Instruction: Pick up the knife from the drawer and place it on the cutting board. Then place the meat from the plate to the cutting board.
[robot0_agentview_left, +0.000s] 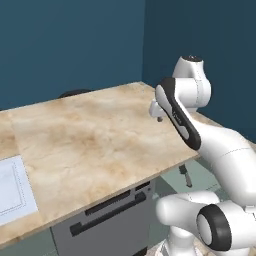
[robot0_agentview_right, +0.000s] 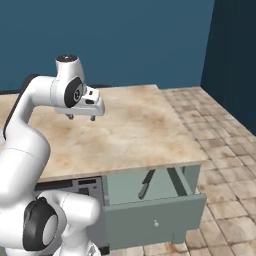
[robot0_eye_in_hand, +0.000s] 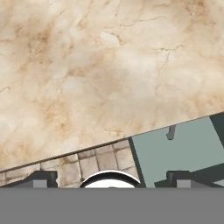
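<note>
Below the counter edge, at about four o'clock from my empty, wide-open gripper (robot0_agentview_right: 81, 118), I see the knife (robot0_agentview_right: 146, 184) lying in the open drawer (robot0_agentview_right: 155, 220), its long axis running front to back.

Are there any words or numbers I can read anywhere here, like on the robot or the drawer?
None can be read.
The white robot arm has a small pale mark on its dark band, too blurred to read.
The marbled beige counter top, the open grey-green drawer and the long dark knife in it carry no writing.
</note>
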